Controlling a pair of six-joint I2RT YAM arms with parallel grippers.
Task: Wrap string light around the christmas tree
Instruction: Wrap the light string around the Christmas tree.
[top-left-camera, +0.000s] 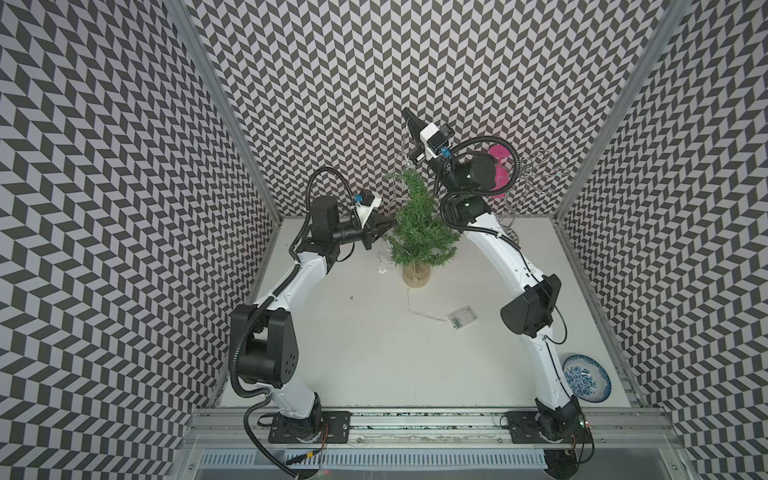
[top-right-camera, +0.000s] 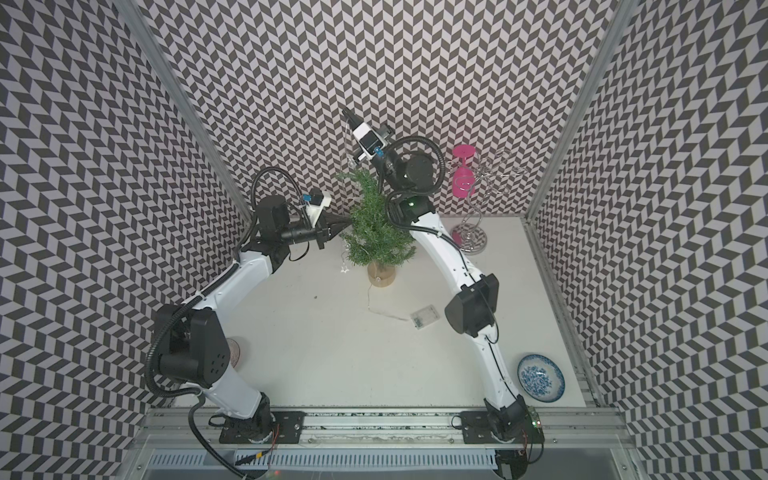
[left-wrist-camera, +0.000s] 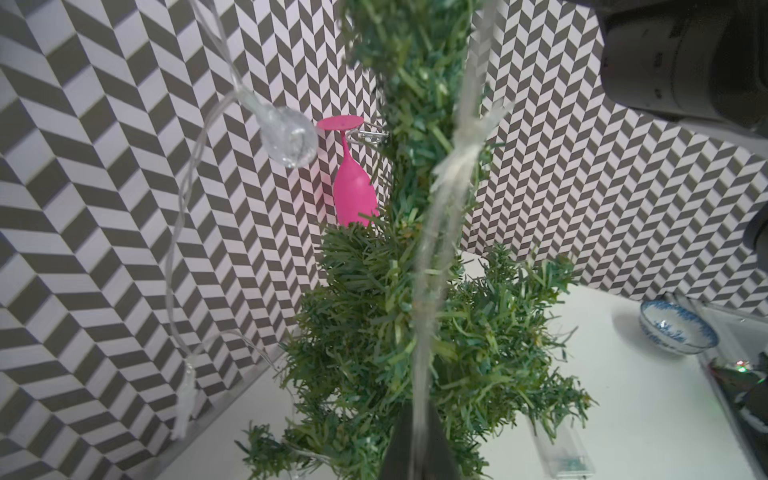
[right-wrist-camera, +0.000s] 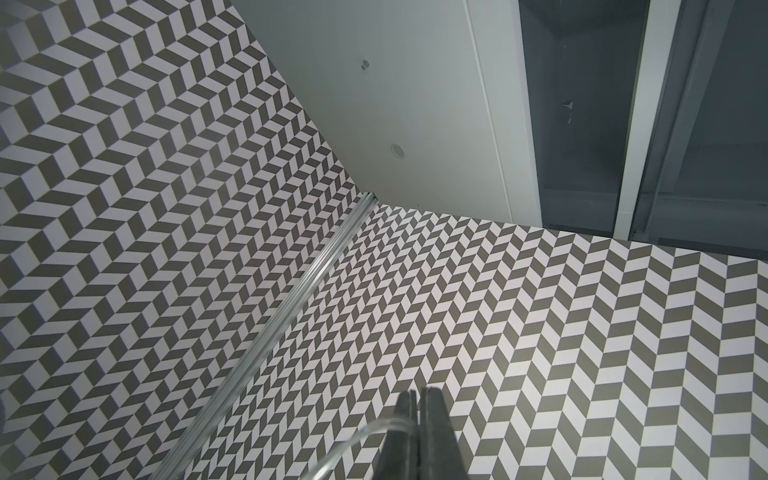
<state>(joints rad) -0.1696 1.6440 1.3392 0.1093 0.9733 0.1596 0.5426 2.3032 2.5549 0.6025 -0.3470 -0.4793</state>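
No legible text, no readable labels, brands, numbers or signs on anything in view

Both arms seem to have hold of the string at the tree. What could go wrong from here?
1. The left gripper and right gripper are both shut on the string light; pulling apart could tip the christmas tree on its small base.
2. The right arm works close to the pink glass on its rack; circling the tree might knock it.
3. The battery box lies loose and could be dragged.
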